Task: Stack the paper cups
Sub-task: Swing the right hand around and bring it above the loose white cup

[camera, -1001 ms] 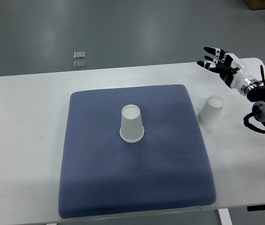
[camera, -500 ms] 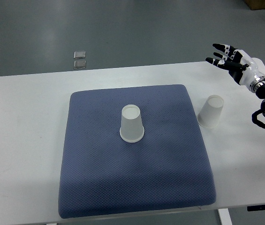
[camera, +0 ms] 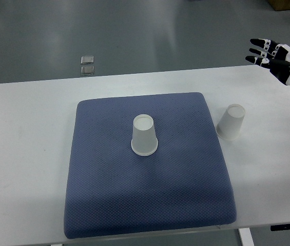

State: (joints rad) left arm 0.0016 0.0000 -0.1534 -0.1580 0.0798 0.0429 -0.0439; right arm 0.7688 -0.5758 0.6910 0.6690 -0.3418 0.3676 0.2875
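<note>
We see our black-and-white right hand (camera: 278,59) spread and empty at the upper right edge, well apart from two upside-down white paper cups: one (camera: 144,135) on the blue textured mat (camera: 150,205), one (camera: 231,122) beside it on the white table (camera: 26,154).

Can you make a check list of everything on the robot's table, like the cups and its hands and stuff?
Surface: white table with a blue mat on it.
Job's things: two paper cups, both upside down, not stacked; mat cup on the mat, table cup on the bare table just right of the mat.
Clutter: nothing seen on the table.
Hands: right hand raised at the far right corner, fingers spread, empty; left not in view.
Cables: nothing seen.
Surroundings: grey floor, two small square things on it.
</note>
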